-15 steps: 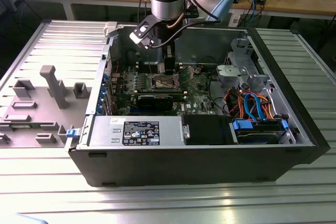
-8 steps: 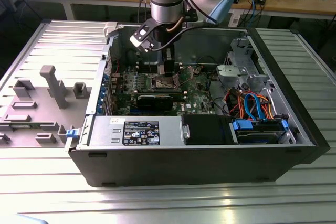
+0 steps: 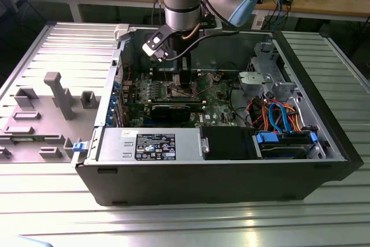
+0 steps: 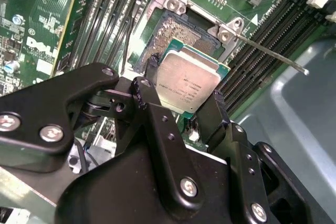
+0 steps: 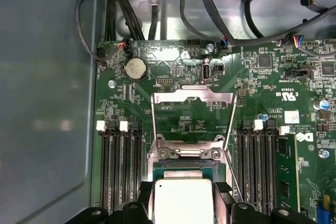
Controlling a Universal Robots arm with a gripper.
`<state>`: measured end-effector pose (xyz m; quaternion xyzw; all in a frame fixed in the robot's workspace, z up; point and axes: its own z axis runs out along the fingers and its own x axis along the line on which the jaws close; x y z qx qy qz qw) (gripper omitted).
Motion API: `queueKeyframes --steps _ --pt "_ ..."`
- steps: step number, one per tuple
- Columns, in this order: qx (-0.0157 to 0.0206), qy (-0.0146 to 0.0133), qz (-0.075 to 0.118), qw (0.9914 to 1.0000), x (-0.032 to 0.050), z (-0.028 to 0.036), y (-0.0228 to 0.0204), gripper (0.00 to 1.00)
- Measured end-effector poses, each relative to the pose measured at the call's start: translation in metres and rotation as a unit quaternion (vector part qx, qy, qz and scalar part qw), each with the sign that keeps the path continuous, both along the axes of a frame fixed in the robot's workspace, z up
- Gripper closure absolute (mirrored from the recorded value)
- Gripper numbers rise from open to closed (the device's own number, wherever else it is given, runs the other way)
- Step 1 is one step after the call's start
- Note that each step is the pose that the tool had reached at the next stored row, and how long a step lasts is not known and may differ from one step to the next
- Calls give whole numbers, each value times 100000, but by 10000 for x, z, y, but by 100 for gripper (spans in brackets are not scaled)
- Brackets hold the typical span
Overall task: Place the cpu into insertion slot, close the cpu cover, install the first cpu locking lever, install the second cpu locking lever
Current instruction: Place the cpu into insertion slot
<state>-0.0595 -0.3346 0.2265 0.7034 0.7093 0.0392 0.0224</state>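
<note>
My gripper [image 4: 185, 88] is shut on the cpu [image 4: 189, 85], a small square chip with a silvery top, one black finger [image 4: 152, 72] on each side. The chip hangs tilted just over the near part of the insertion slot [image 4: 176, 32], whose dark pin field and metal rim show beyond it. In the first wrist view the cpu [image 5: 182, 200] sits between the fingertips at the slot's rim [image 5: 181, 153]. The cpu cover [image 5: 191, 96] stands swung open beyond the slot. A thin wire locking lever [image 4: 273, 53] sticks out, raised. In the exterior view the gripper [image 3: 182, 87] is down inside the computer case.
Long memory slots [image 5: 118, 166] flank the socket on both sides. A black graphics card [image 3: 173, 110] lies on the green board toward the front. The power supply [image 3: 150, 143], drive bay [image 3: 283, 143] and coloured cables [image 3: 277, 114] crowd the case. A grey fixture tray [image 3: 52, 102] is at the exterior view's left.
</note>
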Motion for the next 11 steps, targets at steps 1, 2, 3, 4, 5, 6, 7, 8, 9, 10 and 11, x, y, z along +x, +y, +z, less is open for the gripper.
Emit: queueKeyframes --steps 1,2,3,4,5,6,7,8,9,10,11 --pt "1 -2 -5 100000 0 -10 -1 46" --pt "-10 5 2 100000 0 -12 -1 46" --pt "-13 10 3 100000 0 -12 -1 46" --pt "-13 9 3 100000 0 -13 -1 46" --pt "-1 1 6 100000 1 -14 -1 46" --pt "1 0 6 100000 0 -16 -1 46" --pt "-1 -1 5 100000 1 -18 -1 46" --pt "-2 1 5 100000 0 -18 -1 46" --pt "-1 3 7 100000 0 -18 -1 46" --pt "0 1 4 100000 0 -18 -1 46" --pt "-1 0 6 100000 0 -18 -1 46"
